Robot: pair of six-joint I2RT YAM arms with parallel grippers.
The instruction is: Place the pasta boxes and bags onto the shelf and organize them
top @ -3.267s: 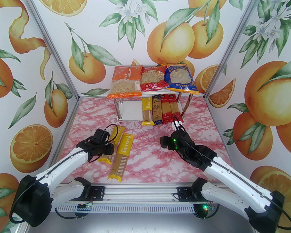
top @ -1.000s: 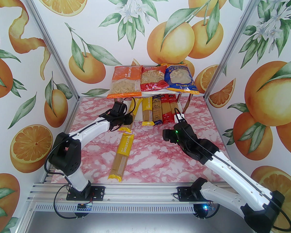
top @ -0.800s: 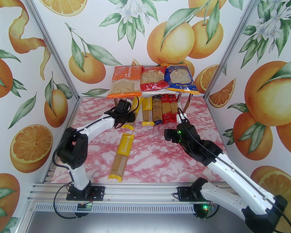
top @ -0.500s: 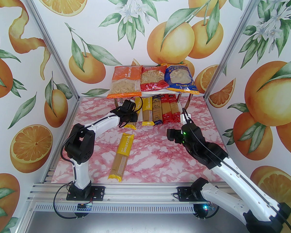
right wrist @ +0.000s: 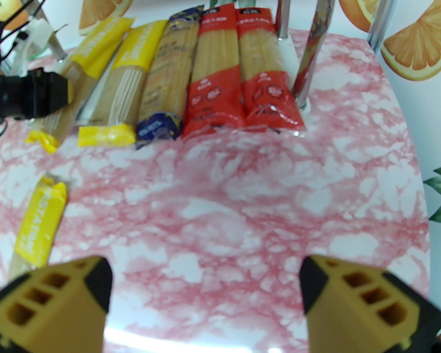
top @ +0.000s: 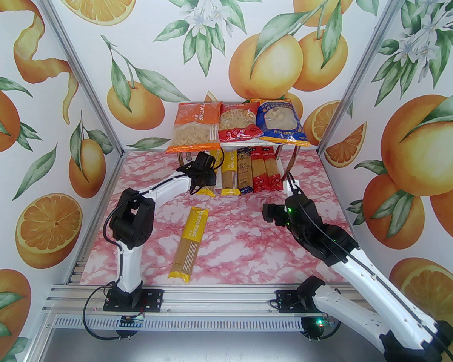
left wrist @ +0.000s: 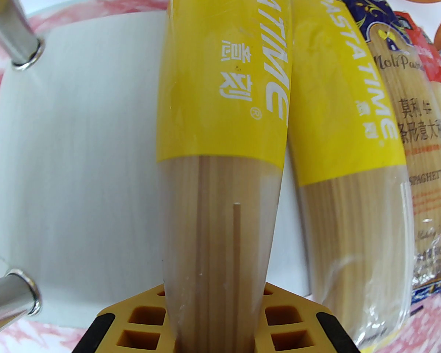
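- Top external view: the shelf (top: 249, 143) stands at the far side of the pink marbled table (top: 249, 247).
- Its upper board carries three wide bags side by side: orange bag (top: 193, 128), red bag (top: 237, 123) and blue bag (top: 281, 122).
- Four narrow packs lie lengthwise on the lower board: second yellow pack (top: 229, 172), dark blue pack (top: 244, 170), inner red pack (top: 257, 169) and outer red pack (top: 271, 167). Their near ends overhang the board edge.
- A third yellow pack (top: 187, 247) lies flat on the table, well apart from the shelf, between the two arms.
- Left wrist view: the left gripper (left wrist: 215, 329) is closed narrowly on the held yellow pack (left wrist: 220, 123), with one yellow finger (left wrist: 139, 325) on each side of the clear section.
- The held pack points into the lower tier, over the bare white lower board (left wrist: 77, 160) and just beside the second yellow pack. Whether it touches the board cannot be told.
- A chrome leg (left wrist: 14, 31) stands on the far side of the bare board area.
- Right wrist view: the right gripper (right wrist: 205, 281) has its jaws spread wide with nothing between them. It hangs above the bare table, near the front of the red packs.
- The held pack lies at a slant, its near end past the board edge.
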